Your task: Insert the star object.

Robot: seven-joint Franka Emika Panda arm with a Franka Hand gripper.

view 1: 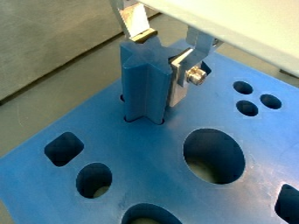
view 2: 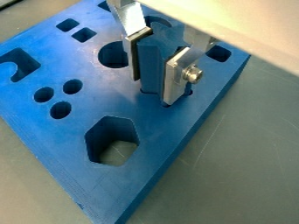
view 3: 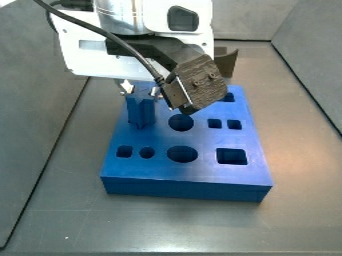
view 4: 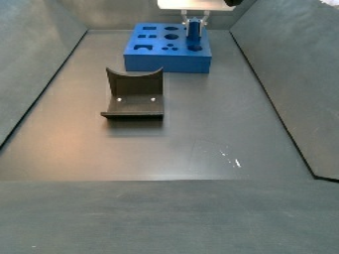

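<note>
wrist views: gripper jaws clamp the star object upright, its foot in the board hole, so keep it plumb | side views: star object stands at the board's side edge in its hole; press straight down, release only when seated

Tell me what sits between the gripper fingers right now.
The star object, upright with its base in the blue board; the gripper is over the board, fingers clamping the prism's top, in both wrist views.
</note>
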